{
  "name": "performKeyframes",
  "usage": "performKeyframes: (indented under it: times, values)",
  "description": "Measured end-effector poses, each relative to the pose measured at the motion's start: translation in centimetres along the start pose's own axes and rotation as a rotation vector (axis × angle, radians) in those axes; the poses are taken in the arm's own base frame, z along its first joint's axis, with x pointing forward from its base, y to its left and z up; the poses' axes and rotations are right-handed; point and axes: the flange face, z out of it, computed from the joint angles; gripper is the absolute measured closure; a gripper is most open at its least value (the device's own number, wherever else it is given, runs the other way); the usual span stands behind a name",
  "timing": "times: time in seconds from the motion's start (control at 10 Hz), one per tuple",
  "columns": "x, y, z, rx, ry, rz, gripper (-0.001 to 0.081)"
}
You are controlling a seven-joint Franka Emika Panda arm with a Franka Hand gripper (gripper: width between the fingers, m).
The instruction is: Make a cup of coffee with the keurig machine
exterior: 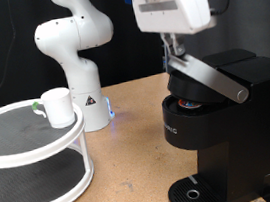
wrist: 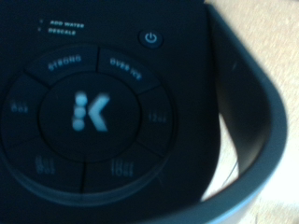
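Observation:
The black keurig machine stands at the exterior view's right, with its silver-grey lid handle raised and the brew chamber open under it. My gripper hangs right above the upper end of the handle; its fingers look shut and hold nothing. The white cup stands on a round white stand at the exterior view's left, far from the gripper. The wrist view shows the machine's round button panel with a lit K and the handle's curve; no fingers show there.
The white robot arm's base stands behind the stand, with a small blue light beside it. The stand has two tiers. The machine's round drip base is bare. A wooden tabletop lies between the stand and the machine.

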Motion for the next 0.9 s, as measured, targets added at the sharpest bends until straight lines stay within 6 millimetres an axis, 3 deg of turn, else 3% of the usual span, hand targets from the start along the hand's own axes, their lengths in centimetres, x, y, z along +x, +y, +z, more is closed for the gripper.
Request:
performKeyframes:
  times: [0.6, 0.9]
  values:
    - [-3.6, 2.3, 7.8, -0.017, -0.054, 0.035, 0.0799]
    - [-3.7, 2.7, 8.2, -0.031, -0.044, 0.034, 0.0799]
